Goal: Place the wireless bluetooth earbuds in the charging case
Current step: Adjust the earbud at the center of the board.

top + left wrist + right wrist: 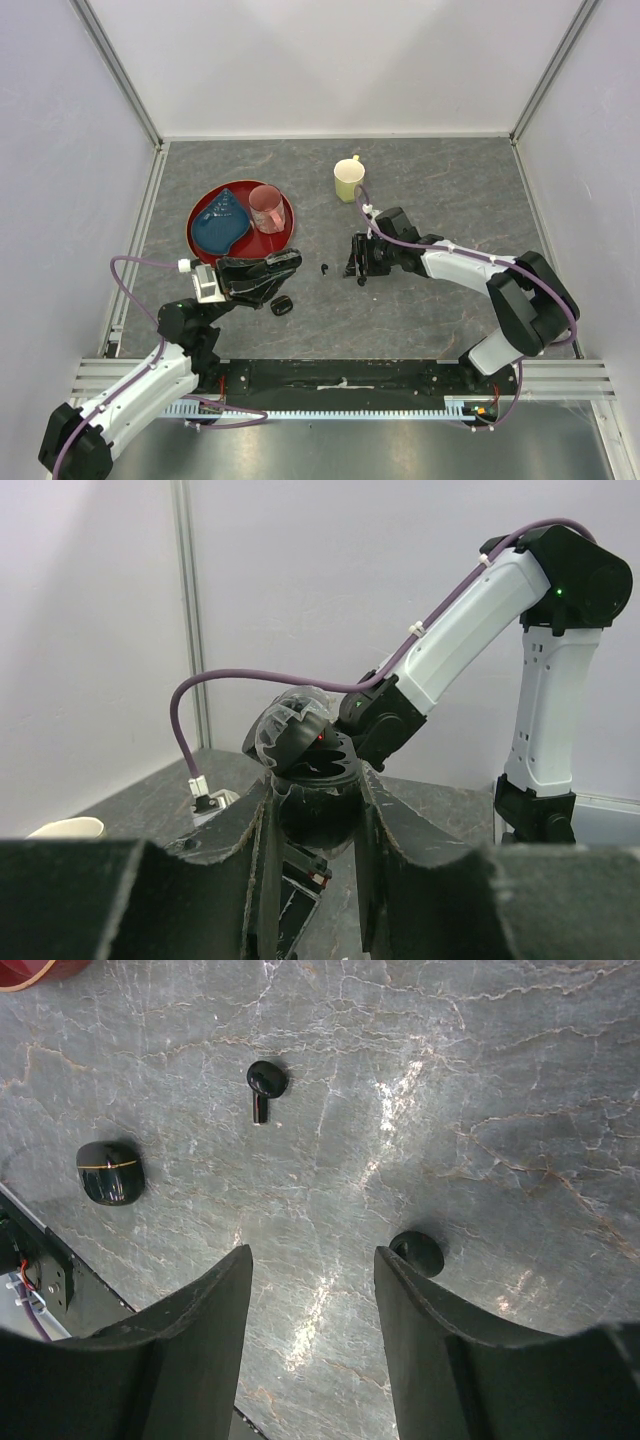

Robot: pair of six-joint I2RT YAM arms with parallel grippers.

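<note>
case held ready, earbuds loose on the stone

the left gripper point(288, 263) is pinching what looks like the open charging case point(315, 805), cavity up and turned toward the other arm, presumably to keep it steady for loading. the right gripper point(312, 1252) hangs low over the table point(450, 190), fingers spread with nothing between them. one earbud point(266, 1080) lies between the two grippers. a second earbud point(420, 1252) sits just beside one fingertip, outside the gap, so neither is taken yet. a closed pod point(110, 1172) lies just near of the left gripper's tip. the surface is dark grey veined stone with slight glare. a yellow mug point(348, 180) and red plate point(192, 225) stand farther back, with white walls point(330, 60) on three sides.
</note>
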